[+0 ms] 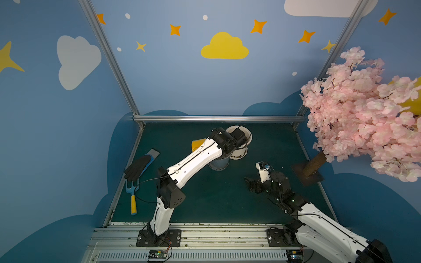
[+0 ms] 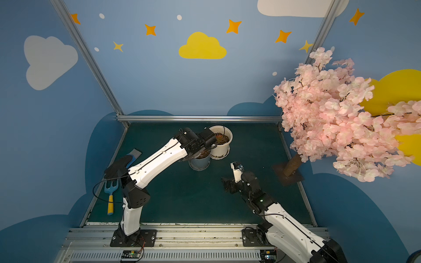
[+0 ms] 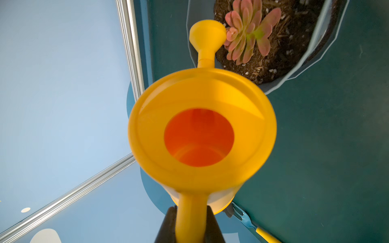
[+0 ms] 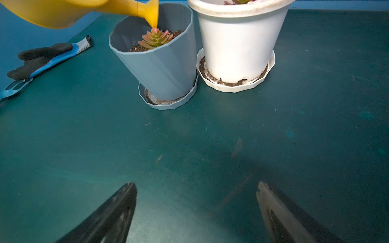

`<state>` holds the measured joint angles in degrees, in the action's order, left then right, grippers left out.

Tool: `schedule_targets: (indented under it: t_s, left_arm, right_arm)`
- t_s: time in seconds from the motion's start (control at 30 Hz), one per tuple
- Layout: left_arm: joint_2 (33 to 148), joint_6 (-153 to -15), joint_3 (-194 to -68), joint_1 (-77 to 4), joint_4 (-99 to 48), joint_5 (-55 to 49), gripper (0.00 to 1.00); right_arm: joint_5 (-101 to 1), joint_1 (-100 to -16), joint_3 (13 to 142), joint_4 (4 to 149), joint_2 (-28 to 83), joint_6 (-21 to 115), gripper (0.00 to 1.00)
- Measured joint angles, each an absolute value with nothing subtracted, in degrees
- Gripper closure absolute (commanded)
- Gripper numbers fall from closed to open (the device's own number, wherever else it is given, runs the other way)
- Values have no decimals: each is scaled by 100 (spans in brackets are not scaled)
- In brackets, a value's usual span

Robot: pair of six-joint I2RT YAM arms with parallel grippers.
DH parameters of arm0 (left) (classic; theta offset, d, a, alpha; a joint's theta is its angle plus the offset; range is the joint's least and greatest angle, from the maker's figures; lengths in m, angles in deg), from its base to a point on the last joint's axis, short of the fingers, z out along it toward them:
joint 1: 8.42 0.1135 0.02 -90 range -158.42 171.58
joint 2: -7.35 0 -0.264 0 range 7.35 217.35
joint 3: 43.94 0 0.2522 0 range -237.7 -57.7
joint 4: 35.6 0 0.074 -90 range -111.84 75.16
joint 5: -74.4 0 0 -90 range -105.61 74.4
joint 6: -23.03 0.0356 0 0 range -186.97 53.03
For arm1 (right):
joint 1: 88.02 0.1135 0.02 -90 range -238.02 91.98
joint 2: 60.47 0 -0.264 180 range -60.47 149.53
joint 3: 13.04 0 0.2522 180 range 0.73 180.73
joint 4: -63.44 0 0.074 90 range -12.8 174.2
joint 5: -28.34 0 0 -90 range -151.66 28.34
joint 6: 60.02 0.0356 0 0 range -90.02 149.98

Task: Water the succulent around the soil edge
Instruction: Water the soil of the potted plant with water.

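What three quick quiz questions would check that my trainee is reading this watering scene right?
1. True or false: the left gripper is shut on the handle of the yellow watering can.
2. The spout hangs over: A) the white pot, B) the blue-grey pot holding the succulent, C) the glove.
3. Fill in: the right gripper is ___ and holds nothing.
Key: 1 true; 2 B; 3 open.
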<state>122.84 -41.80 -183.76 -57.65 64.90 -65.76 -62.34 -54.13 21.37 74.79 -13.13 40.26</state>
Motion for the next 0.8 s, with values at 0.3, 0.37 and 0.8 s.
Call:
schedule_targets:
  t_s: [0.3, 0.37, 0.8]
  left_arm:
    - [12176, -4180, -18347, -5831, 6514, -6742, 97]
    - [12150, -4182, -18328, -5844, 6514, -6759, 97]
    - [11825, -4383, -17897, -5951, 6640, -6831, 97]
  right_arm:
    - [-6162, -5413, 2137, 7474, -1313, 4053, 5]
    - [-6151, -5413, 2137, 7472, -1313, 4061, 5]
    - [-6025, -5413, 2137, 7466, -1222, 4068, 5]
